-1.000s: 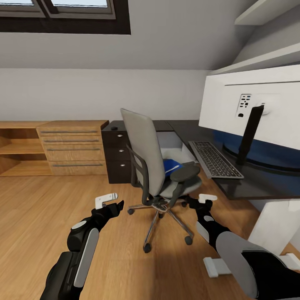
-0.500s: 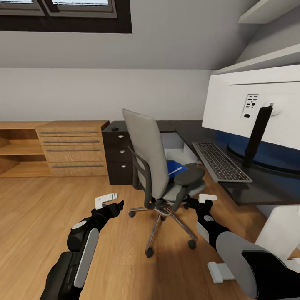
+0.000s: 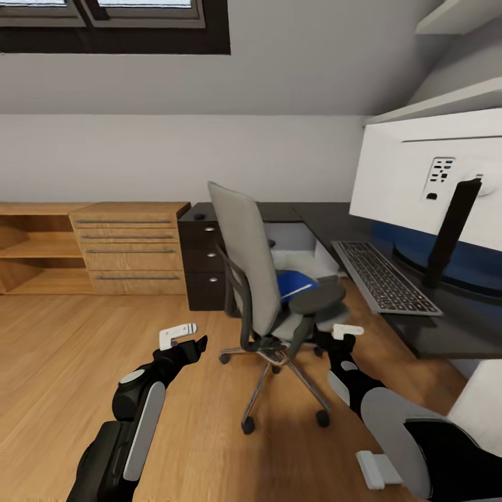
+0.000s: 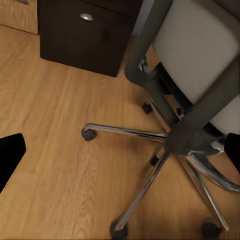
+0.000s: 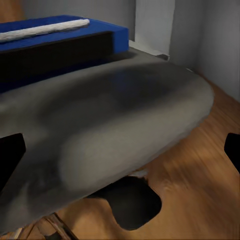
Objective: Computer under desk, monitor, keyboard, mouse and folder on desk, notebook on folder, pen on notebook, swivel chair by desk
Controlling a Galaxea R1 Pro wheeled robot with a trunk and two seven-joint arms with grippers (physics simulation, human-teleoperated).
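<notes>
The grey swivel chair [image 3: 245,265] stands on the wooden floor, just ahead of both arms and beside the dark desk [image 3: 446,328]. A blue folder [image 3: 295,284] lies on its seat; in the right wrist view the folder [image 5: 60,35] sits on the chair's grey seat. The keyboard [image 3: 385,276] lies on the desk in front of the white monitor [image 3: 432,181], which I see from behind. My left gripper [image 3: 197,344] is open and empty, left of the chair base [image 4: 165,150]. My right gripper [image 3: 324,341] is open, close under the armrest.
A dark drawer cabinet [image 3: 203,261] stands behind the chair, with a small dark object [image 3: 201,216] on top. Wooden drawers and open shelves [image 3: 90,247] line the back wall. A white box shape [image 3: 481,404] stands below the desk edge at right. Open floor lies to the left.
The whole picture has shifted, so the camera has moved: desk, monitor and chair slid rightward in view. Both arms keep their pose and both grippers stay open.
</notes>
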